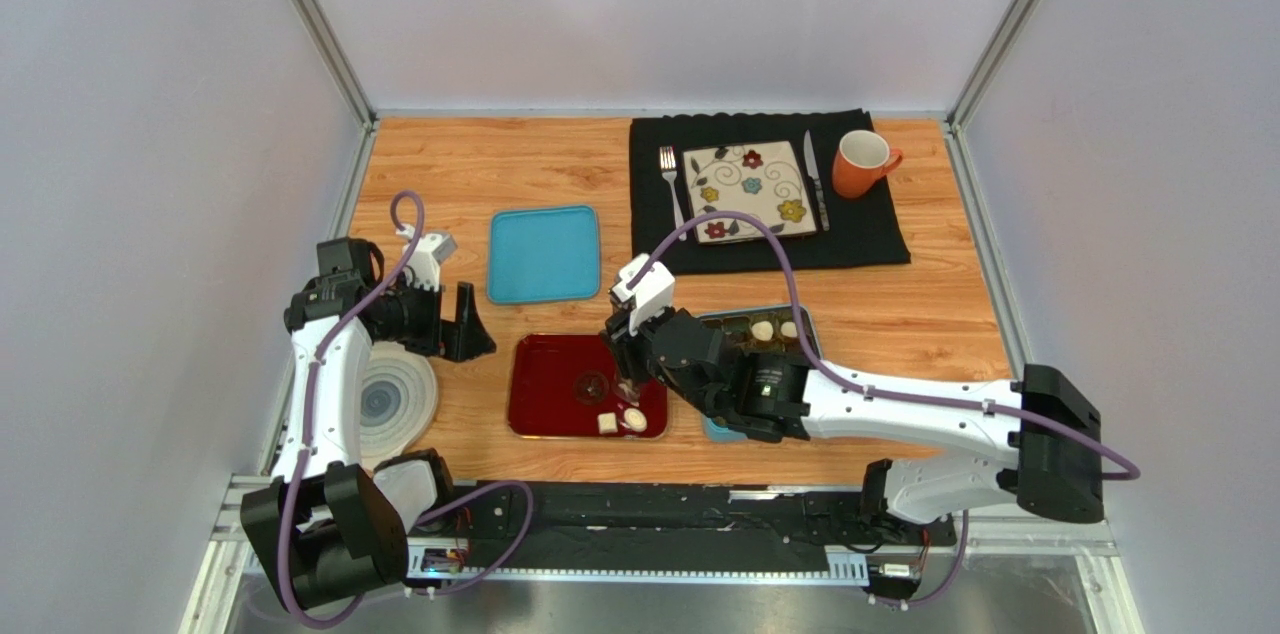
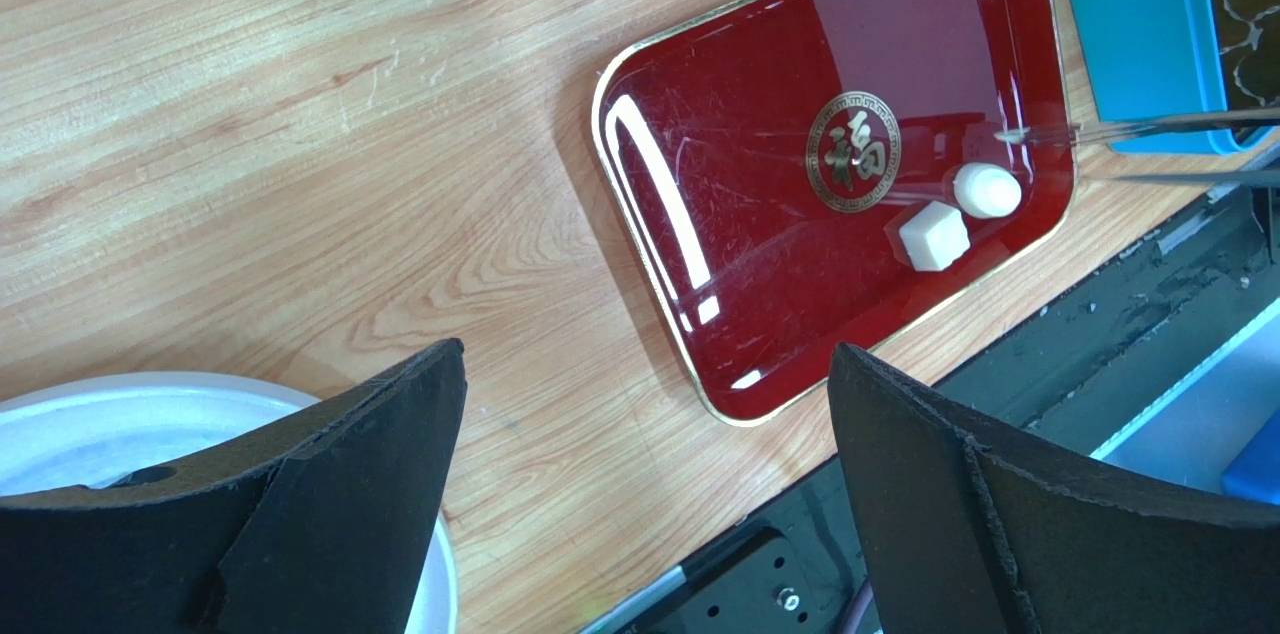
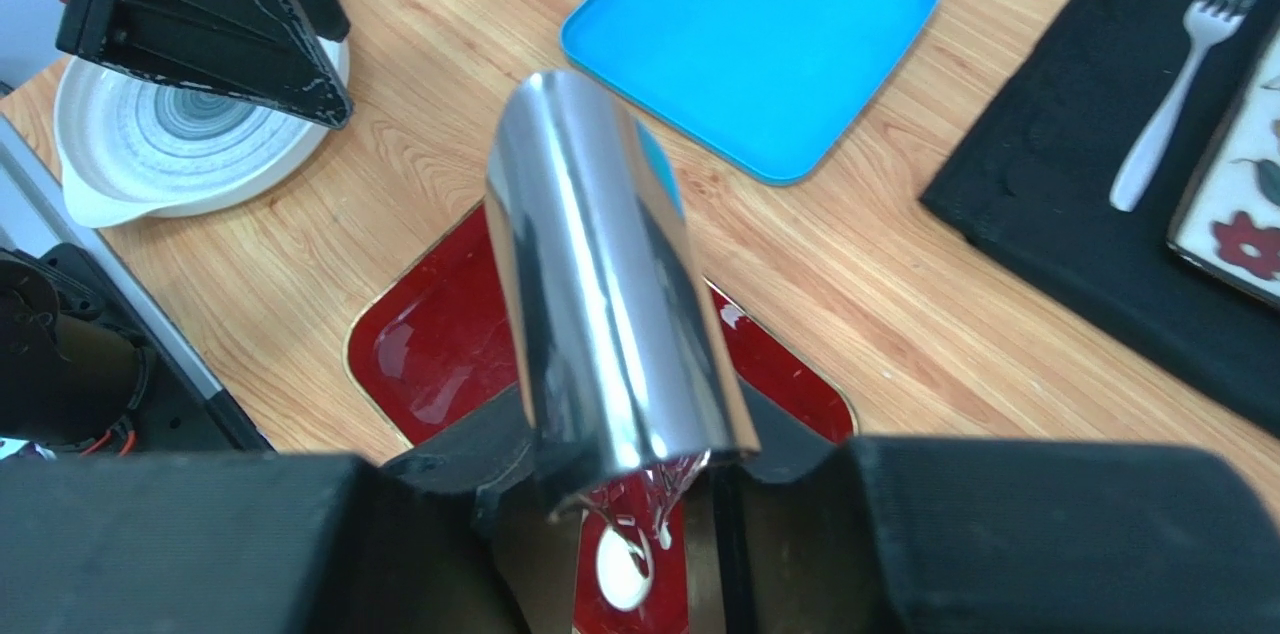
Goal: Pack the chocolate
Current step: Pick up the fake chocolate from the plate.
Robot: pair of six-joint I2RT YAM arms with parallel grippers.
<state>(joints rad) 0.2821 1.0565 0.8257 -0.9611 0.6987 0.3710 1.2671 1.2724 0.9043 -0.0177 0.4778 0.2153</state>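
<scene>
Left gripper [image 2: 646,352] is hanging wide open and empty, over the bare table between the white plate [image 2: 135,417] and the red tray. Red tray [image 2: 721,289] is carrying a pale cube chocolate [image 2: 932,235] just beside a round chocolate [image 2: 987,190] — probably light, hard and slick, so pinching gently across the cube's flat sides looks safest. Right gripper [image 3: 616,522] is clamping metal tongs [image 3: 601,274] — tips hovering near the round piece.

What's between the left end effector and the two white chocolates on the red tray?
No object: only bare wooden table and the red tray floor separate the left end effector from the white chocolates. The left wrist view shows it.
</scene>
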